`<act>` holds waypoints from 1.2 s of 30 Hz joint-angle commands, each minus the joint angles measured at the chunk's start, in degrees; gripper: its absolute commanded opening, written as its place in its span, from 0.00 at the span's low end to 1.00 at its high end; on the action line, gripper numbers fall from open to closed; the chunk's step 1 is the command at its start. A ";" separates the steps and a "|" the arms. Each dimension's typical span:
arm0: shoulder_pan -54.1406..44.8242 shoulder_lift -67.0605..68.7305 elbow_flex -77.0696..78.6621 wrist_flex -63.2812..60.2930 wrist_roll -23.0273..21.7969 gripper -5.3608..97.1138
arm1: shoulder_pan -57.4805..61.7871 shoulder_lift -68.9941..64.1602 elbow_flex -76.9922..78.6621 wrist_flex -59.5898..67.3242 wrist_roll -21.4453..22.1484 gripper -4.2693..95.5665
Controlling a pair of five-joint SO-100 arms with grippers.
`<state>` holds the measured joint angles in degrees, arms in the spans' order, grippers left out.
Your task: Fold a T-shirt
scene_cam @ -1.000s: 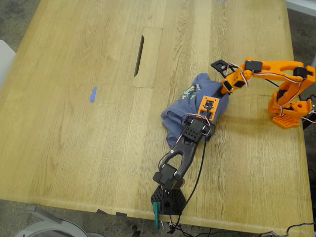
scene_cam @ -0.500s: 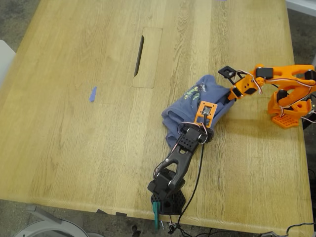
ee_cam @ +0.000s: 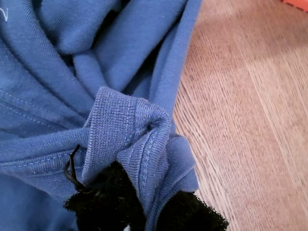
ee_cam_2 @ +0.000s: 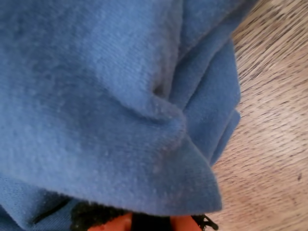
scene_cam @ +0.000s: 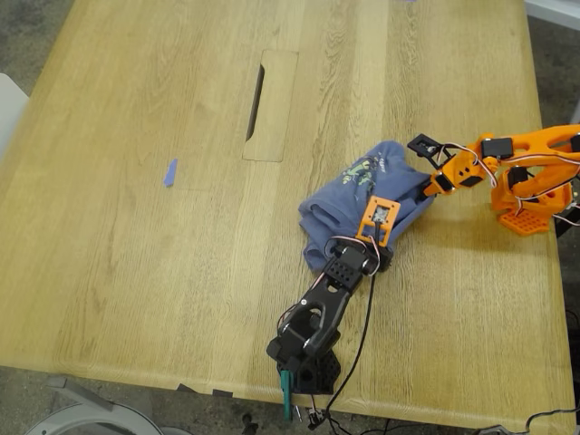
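Observation:
The slate-blue T-shirt (scene_cam: 349,204) lies bunched on the wooden table (scene_cam: 136,272), right of centre in the exterior view, its green-and-yellow print facing up. My first gripper (scene_cam: 390,243), on the black arm, is shut on a ribbed hem of the T-shirt (ee_cam: 120,72) at the bundle's near right edge; its black fingertips (ee_cam: 110,197) pinch the fold, with my first gripper (ee_cam: 144,211) at the cloth's edge. On the orange arm, my second gripper (scene_cam: 435,186) is shut on the T-shirt (ee_cam_2: 96,96) at its right corner; my second gripper (ee_cam_2: 144,221) is mostly buried under cloth.
A small blue tape scrap (scene_cam: 169,172) lies toward the exterior view's left. A rectangular inset panel with a dark slot (scene_cam: 256,101) sits behind the shirt. The orange arm's base (scene_cam: 526,204) stands at the table's right edge, the black arm's base (scene_cam: 306,367) at the near edge.
The orange arm has drawn back toward the exterior view's right, pulling the shirt's corner with it. The black arm has folded back toward its base. The bundle has spread wider.

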<state>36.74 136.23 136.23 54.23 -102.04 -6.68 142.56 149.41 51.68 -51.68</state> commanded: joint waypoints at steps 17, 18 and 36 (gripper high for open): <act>2.11 6.15 5.01 -2.46 3.87 0.22 | -5.54 18.54 18.19 -5.54 -10.72 0.04; 2.29 6.33 5.36 -2.46 3.96 0.24 | -5.54 19.34 18.72 -5.27 -11.51 0.04; 2.55 9.40 6.59 0.97 5.54 0.46 | -8.35 38.23 22.15 18.11 -23.91 0.12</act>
<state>38.94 142.21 144.49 54.76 -97.21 -13.89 178.86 171.56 66.18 -74.09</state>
